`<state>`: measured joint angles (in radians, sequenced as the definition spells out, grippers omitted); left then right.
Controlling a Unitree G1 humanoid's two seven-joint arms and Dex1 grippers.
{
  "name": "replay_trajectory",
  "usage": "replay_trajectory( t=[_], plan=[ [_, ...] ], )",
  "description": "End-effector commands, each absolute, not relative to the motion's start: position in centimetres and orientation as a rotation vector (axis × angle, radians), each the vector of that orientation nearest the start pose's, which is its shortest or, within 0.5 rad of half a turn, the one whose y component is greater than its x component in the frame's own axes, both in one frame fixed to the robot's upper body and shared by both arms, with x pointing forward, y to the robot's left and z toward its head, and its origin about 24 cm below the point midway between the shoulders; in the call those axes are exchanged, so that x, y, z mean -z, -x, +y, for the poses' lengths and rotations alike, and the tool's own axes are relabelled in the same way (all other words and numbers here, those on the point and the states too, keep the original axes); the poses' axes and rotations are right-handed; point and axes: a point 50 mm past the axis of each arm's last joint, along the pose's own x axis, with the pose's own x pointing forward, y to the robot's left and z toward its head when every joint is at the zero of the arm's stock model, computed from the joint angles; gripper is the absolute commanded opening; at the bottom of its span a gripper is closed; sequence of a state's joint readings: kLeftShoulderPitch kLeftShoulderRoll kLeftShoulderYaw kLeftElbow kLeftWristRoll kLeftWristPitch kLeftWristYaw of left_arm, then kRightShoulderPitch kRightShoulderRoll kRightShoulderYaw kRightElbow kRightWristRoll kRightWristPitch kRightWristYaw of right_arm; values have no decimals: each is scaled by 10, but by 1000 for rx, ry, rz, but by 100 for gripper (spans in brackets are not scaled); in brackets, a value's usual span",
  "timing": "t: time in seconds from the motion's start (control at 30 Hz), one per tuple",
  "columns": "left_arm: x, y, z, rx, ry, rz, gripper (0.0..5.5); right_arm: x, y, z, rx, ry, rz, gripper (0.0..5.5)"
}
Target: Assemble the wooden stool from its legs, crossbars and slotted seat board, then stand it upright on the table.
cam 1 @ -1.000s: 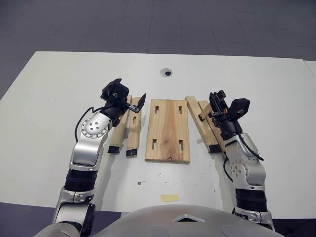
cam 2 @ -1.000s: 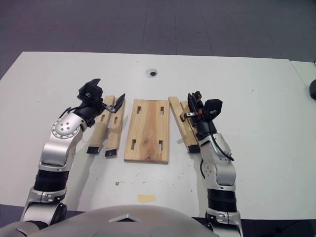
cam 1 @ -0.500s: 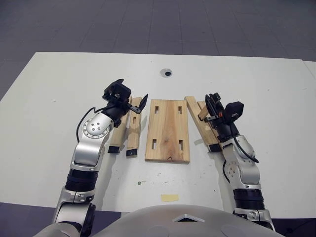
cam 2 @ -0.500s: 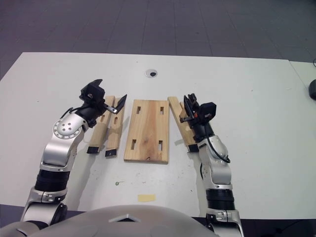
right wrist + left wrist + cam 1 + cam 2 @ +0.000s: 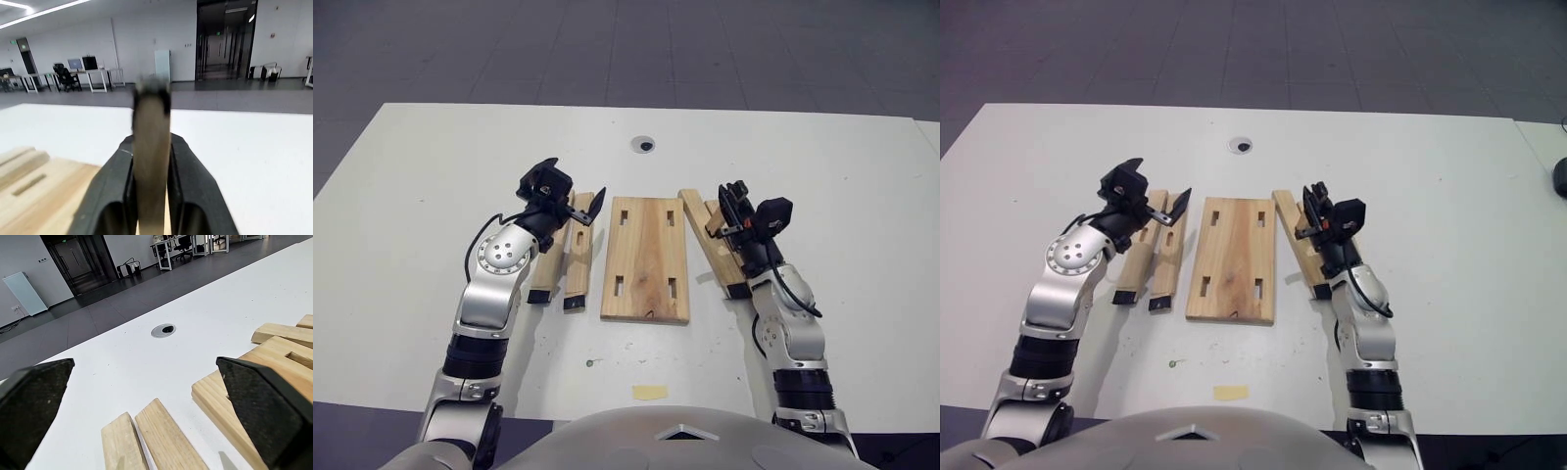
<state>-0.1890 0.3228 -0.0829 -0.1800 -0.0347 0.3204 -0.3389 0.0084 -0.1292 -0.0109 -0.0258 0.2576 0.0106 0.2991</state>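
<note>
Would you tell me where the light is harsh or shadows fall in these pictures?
Left eye view: the table is evenly lit, with only faint shadows beside the seat board. Left wrist view: the left gripper shows dark against the bright table. Right wrist view: ceiling strip lights glare, and the wooden bar in the right gripper looks dim.

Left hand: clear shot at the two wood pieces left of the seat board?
Probably yes. The left hand is open and empty over the two wood pieces; nothing lies on them, and the seat board sits apart.
</note>
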Motion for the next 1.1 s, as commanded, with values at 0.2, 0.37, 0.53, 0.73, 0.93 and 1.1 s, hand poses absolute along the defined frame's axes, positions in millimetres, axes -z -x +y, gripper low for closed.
replay_trajectory(
  t=[0.2, 0.37, 0.53, 0.73, 0.93, 1.1],
  plan=[
    [-104, -284, 154, 429, -304, -2, 540, -62, -258, -161, -277, -120, -70, 210],
    [-104, -286, 153, 425, -303, -8, 540, -92, -267, -150, -332, -103, -136, 295],
    [-104, -287, 149, 426, -298, -16, 540, -125, -275, -144, -367, -85, -216, 363],
    [-104, -287, 148, 429, -296, -22, 540, -169, -286, -142, -378, -77, -307, 465],
    [-103, -287, 146, 431, -294, -24, 540, -227, -300, -144, -389, -61, -435, 536],
    [-103, -289, 144, 431, -299, -29, 540, -245, -301, -137, -426, -97, -463, 536]
  ],
)
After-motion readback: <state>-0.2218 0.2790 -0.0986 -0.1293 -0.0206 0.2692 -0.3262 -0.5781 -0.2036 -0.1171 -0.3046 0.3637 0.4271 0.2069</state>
